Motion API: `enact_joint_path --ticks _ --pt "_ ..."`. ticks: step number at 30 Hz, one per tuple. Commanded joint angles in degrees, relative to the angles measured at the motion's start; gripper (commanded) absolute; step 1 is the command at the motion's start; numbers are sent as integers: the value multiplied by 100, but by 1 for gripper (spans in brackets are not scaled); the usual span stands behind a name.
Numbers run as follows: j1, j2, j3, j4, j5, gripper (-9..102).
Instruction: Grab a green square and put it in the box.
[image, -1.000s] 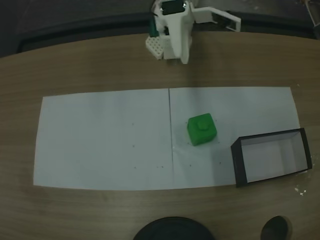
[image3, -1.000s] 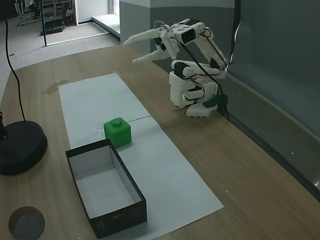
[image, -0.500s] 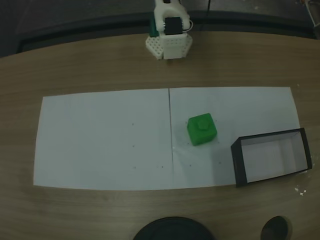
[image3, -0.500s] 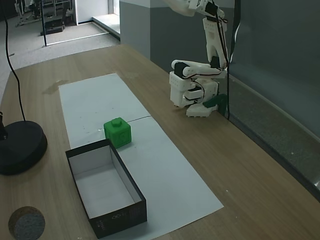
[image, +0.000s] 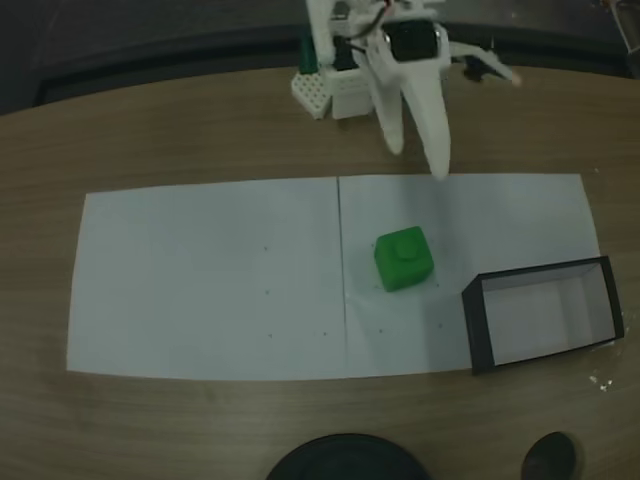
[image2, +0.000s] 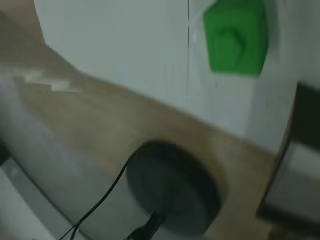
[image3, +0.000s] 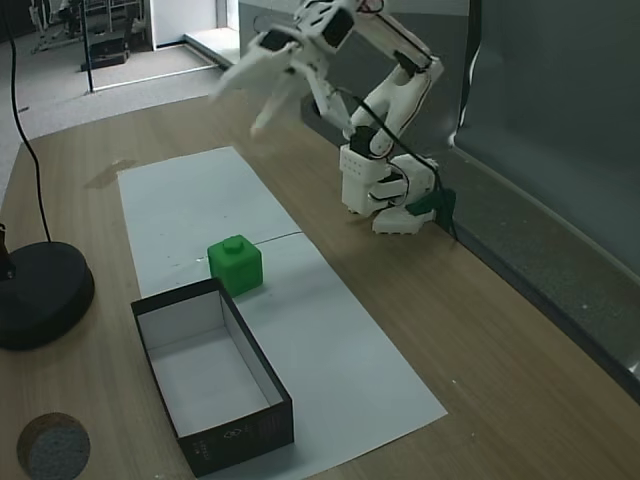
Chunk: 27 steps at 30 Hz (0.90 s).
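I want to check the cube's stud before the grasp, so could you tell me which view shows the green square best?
A fixed view shows the green square best: sharp, with its stud and two side faces visible. In another fixed view the green square appears from above, top face mainly. The wrist view shows it blurred.

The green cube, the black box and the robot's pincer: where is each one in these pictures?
green cube (image: 403, 259): a fixed view from above, on its top face at the stud.
black box (image3: 256, 359): a fixed view from the side, on its long black wall.
pincer (image3: 240, 98): same side view, midway between the open white fingertips.
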Motion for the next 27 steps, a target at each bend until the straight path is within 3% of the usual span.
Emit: enact_joint_path --ticks 1,8,27 --pt "-70 -2285 -861 519 193 32" --pt "-492 -3059 -870 299 316 32" --pt "-448 -4562 -861 -940 457 31"
